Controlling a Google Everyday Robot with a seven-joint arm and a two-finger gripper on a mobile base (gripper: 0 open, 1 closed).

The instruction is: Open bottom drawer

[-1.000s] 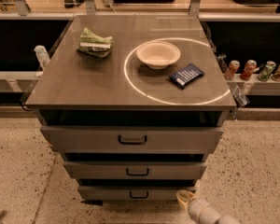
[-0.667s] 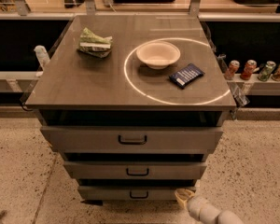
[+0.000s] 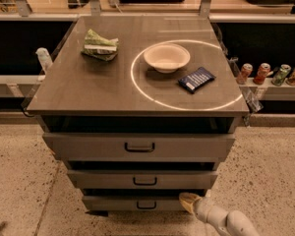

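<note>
Our gripper hung low by the floor, just beside the right end of the bottom drawer; whether it was spread or pressed together we could not tell. That drawer was the lowest of three grey fronts and, by our judgement, not yet pulled out. Its small black loop handle lay to the gripper's left in the view, its long axis running side to side along the front. We judged a short leftward reach came next.

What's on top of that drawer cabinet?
A white bowl, a dark blue packet and a green bag. Whatever lies under them is hidden. The gripper sits beside the bottom drawer.
</note>
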